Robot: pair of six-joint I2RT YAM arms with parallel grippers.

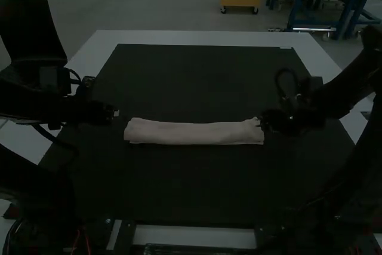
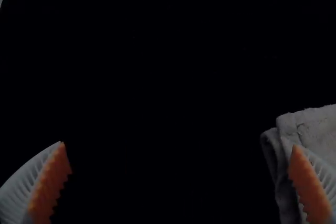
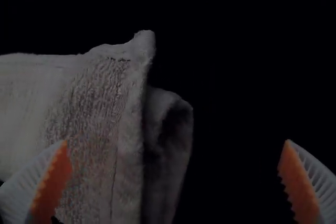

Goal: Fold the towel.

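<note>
High view: left gripper [image 1: 113, 113] and right gripper [image 1: 263, 122] near opposite ends of a folded beige cloth towel [image 1: 191, 133], black worktop [image 1: 185, 82]; wrist views: white ribbed fingers [image 3: 300, 184] spread wide

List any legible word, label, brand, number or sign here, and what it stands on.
No readable text on the towel, dark mat, table, left gripper or right gripper.
A small pale strip at the mat's far edge, near its right corner, is too small to tell whether it bears print.
</note>
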